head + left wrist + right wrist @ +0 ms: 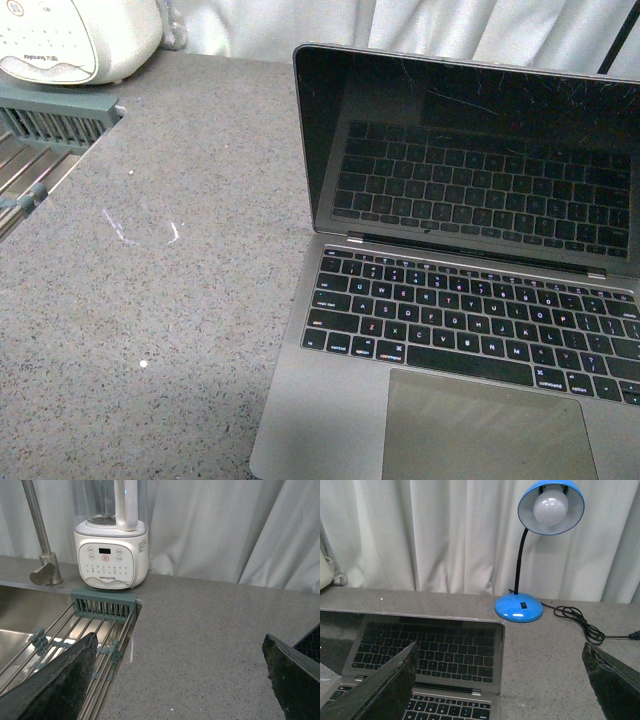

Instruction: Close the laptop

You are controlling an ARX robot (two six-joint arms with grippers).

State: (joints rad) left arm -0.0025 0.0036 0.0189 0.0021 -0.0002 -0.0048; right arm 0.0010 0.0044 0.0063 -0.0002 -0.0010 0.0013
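In the front view neither arm shows; the open laptop [470, 300] lies on the right of a speckled grey stone counter [160, 300], its thin grey metal base flat and its scratched glossy black screen upright. From the left wrist, the left gripper [179, 637] hangs over bare counter, its dark, rough, wedge-shaped fingers [65, 680] spread wide and holding nothing; a white blender [112, 555], a steel tap [42, 545] and a ribbed sink rack [105, 605] stand beyond, and a dark corner of the laptop peeks past one finger. From the right wrist, the right gripper [499, 647] is also spread wide and empty, poised near the top edge of the screen, with a blue lamp [540, 510] behind.
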